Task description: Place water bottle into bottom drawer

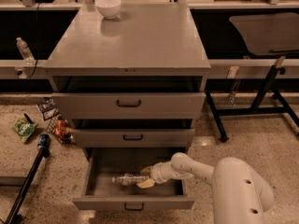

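A matt grey metal cabinet (140, 41), its smooth top carrying a faint sheen, bears a glossy white bowl (108, 7). Its bottom drawer (133, 203), the same dull painted metal with a black handle, holds a clear ribbed plastic water bottle (126, 178) that catches small glints. The gripper (145, 177), pale and tan-tipped, sits inside that drawer at the bottle's right end, on a smooth white arm (238, 185) with a plastic-looking shell. The speckled floor (261, 139) looks polished; a shiny green packet (24, 127) lies on it.
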Available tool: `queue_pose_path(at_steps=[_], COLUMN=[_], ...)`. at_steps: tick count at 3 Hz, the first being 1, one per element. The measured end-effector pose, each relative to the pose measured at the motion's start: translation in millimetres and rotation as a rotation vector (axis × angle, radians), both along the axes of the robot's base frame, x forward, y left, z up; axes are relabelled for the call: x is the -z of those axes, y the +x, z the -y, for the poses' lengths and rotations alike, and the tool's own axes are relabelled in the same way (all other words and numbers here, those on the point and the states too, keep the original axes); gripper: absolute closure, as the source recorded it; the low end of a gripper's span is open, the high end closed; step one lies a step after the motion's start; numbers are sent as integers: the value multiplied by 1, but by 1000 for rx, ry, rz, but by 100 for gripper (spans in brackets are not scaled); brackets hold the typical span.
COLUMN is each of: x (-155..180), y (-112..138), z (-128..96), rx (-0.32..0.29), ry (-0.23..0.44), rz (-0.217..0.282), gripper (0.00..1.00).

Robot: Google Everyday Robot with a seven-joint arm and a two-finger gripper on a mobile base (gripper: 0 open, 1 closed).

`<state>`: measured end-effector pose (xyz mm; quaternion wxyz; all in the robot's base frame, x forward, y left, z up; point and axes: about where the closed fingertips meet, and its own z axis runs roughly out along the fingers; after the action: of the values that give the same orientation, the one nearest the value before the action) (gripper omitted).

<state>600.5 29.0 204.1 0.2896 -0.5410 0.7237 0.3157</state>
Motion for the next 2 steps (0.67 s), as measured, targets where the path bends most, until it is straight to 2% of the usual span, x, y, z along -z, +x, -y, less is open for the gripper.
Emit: queue_pose_path(at_steps=[1, 2], x=[1, -17], y=[-6, -9], z=[6, 22], rx=[8, 63], ry=[-8, 7], rz=[-30, -25], gripper=[0, 4])
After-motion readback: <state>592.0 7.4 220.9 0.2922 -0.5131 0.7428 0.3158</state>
